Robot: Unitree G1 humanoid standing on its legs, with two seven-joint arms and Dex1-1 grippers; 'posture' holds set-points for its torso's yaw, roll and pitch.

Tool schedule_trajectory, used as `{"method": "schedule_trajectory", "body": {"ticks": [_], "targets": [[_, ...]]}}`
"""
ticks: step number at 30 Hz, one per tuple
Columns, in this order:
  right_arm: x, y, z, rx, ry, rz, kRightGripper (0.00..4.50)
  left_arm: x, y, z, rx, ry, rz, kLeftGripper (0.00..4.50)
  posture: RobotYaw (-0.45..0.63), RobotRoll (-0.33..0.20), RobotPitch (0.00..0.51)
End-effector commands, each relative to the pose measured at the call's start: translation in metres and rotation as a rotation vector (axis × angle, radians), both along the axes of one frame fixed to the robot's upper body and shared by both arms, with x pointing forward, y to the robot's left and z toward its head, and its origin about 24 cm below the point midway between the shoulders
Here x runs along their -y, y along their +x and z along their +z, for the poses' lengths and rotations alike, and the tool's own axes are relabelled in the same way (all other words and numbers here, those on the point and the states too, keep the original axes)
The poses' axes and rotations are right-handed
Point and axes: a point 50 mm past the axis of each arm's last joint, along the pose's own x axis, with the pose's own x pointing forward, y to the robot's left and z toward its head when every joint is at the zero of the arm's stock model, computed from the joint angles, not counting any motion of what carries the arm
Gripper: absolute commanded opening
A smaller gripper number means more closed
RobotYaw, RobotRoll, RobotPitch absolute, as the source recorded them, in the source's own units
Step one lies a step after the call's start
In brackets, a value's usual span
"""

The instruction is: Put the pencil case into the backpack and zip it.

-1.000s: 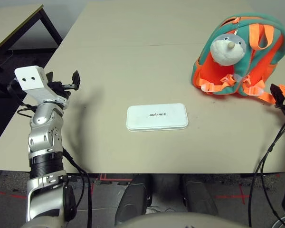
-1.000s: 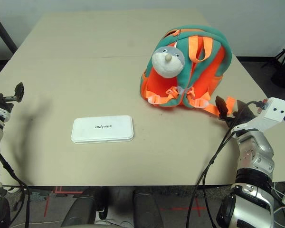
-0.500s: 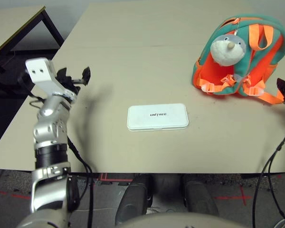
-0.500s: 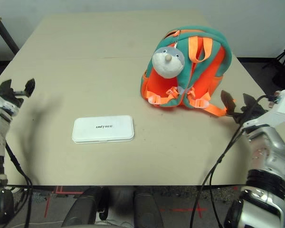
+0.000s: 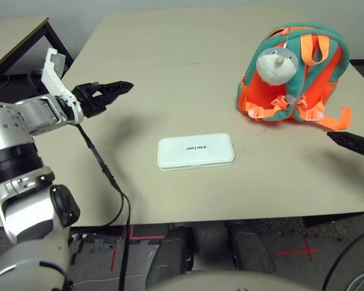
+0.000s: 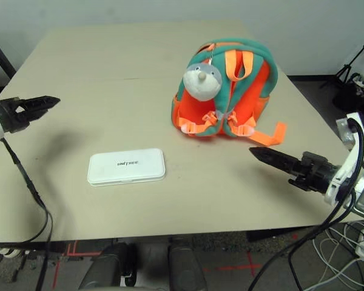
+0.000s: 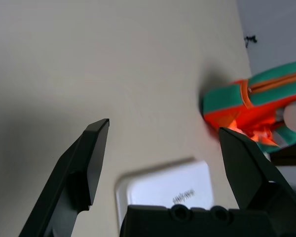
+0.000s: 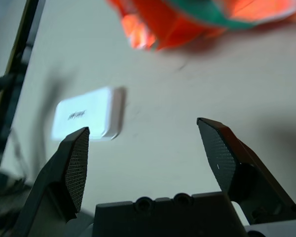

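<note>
A white pencil case (image 5: 195, 151) lettered UNITREE lies flat on a pale surface (image 5: 164, 91), near its front edge, while a teal and orange backpack (image 6: 229, 91) with a plush charm (image 6: 202, 82) stands farther back, toward the robot's right. The step in hand appears to be reaching to grasp the pencil case. To do it well, a gripper should come down to the case with its fingers on either side and close on its edges, gently, lest the case be pushed away. The fingers of the left gripper (image 7: 165, 126) are spread wide, holding nothing, above the surface on the case's left. Those of the right gripper (image 8: 143, 123) are likewise wide apart and empty, near the loose orange strap (image 6: 270, 134) but gripping none of it.
</note>
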Motion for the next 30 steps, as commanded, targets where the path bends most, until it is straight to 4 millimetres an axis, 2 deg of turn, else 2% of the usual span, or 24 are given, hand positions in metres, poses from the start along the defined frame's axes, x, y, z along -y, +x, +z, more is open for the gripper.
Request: {"method": "schedule_trajectory", "body": {"ticks": [1,8,9,12,23,24,30], "targets": [[-0.017,0.01,-0.016,-0.063,0.016,0.049,4.47,0.003,-0.001,-0.013,-0.079,-0.014,-0.035,4.5,-0.05,0.0,0.099],[-0.036,0.03,-0.034,-0.129,0.027,0.09,4.47,0.009,-0.006,-0.038,-0.2,-0.085,-0.127,4.5,-0.03,0.0,0.099],[-0.037,0.032,-0.035,-0.134,0.025,0.091,4.33,0.009,-0.007,-0.041,-0.217,-0.098,-0.134,4.5,-0.03,0.0,0.1],[-0.039,0.037,-0.039,-0.162,0.012,0.099,3.7,0.009,-0.01,-0.049,-0.26,-0.133,-0.157,4.5,-0.03,0.0,0.104],[-0.057,0.055,-0.055,-0.235,0.045,0.147,0.16,0.02,-0.02,-0.073,-0.355,-0.189,-0.245,4.5,-0.03,0.0,0.103],[-0.057,0.057,-0.057,-0.237,0.044,0.142,0.03,0.023,-0.021,-0.074,-0.358,-0.195,-0.258,4.5,-0.03,0.0,0.102],[-0.063,0.07,-0.059,-0.226,0.041,0.127,0.03,0.031,-0.022,-0.074,-0.371,-0.208,-0.317,4.5,-0.03,0.0,0.099]]}}
